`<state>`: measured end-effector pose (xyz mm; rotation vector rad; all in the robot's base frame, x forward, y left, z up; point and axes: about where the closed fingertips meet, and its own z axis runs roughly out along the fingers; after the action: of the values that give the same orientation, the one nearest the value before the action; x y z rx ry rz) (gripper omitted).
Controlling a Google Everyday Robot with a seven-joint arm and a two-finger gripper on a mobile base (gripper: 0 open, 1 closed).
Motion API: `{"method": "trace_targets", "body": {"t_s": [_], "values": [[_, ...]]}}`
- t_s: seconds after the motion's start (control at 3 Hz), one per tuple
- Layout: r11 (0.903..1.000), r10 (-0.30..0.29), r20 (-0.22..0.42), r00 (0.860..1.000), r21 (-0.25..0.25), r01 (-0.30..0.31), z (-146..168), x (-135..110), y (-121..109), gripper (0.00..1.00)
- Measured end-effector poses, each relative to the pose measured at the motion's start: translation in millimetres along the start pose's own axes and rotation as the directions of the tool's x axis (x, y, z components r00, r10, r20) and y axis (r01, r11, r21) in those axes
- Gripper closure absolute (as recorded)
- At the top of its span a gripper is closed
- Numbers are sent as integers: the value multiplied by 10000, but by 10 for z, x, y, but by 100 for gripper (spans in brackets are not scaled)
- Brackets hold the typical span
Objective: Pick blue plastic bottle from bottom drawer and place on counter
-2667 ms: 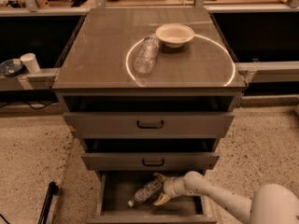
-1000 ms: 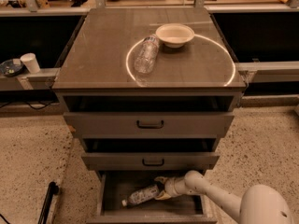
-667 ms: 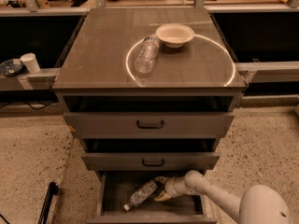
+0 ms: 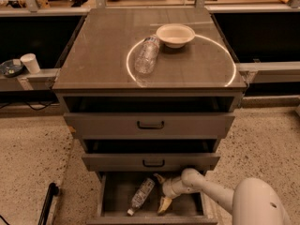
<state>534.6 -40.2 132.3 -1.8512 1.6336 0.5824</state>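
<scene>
Cabinet [image 4: 197, 124]: grey metal, three drawers; the two upper ones stood slightly out, with black handles.
Counter [image 4: 93, 64]: glossy, with a ring reflection. Its left half and front-right corner were bare, which looked like enough room to set a bottle down.
Bottom drawer [image 4: 115, 193]: open. The middle drawer's front overhung its back edge, so a lift probably needed to come forward first.
Gripper [image 4: 161, 192]: inside the drawer, right of centre, fingers spread apart and grasping nothing.
Bowl [image 4: 175, 34]: at the counter's back centre.
Clear bottle [image 4: 146, 55]: lay just beside the bowl.
Blue plastic bottle [image 4: 142, 195]: lay diagonally at the drawer's centre-left, cap toward the front edge, just left of the fingertips. Judged light, thin-walled, slippery and apt to roll; the ribbed middle looked the best hold.
</scene>
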Motion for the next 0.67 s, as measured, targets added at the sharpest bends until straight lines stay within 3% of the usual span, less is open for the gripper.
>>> {"method": "trace_targets", "body": {"t_s": [0.33,0.67], "values": [[9996,-228,-99,9997,-190,226,9,-72,18,0],[9990,-409,-124,9991,159,411,-33,-153,12,0]]}}
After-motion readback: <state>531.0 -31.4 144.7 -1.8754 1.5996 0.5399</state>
